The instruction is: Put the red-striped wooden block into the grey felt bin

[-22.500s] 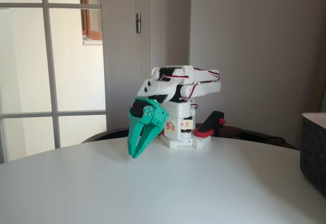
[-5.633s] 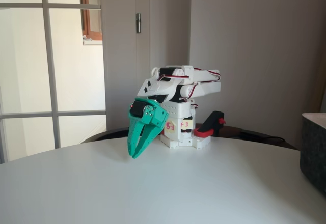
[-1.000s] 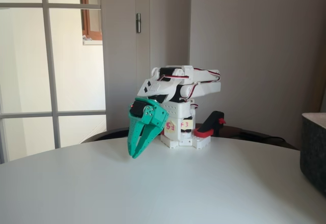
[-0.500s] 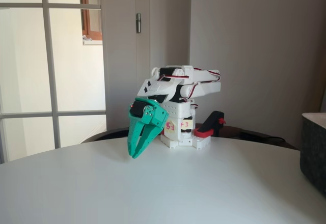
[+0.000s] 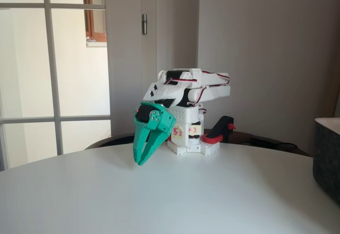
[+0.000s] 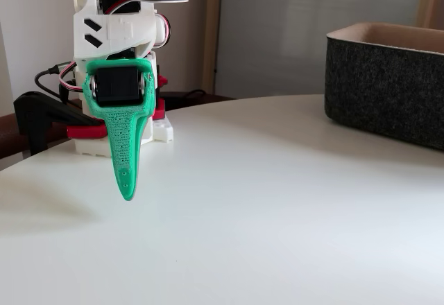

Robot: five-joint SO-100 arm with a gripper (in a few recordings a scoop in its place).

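Green two-finger gripper [image 5: 140, 161] closed, empty, tips pointing down above white round table [image 5: 159, 202]. Dark charcoal felt bin [image 6: 386, 80] upright far right, pale rim up.

A round white table [image 5: 159, 202] stands before a daylit paned window [image 5: 53, 69] and plain grey walls [image 5: 265, 48].
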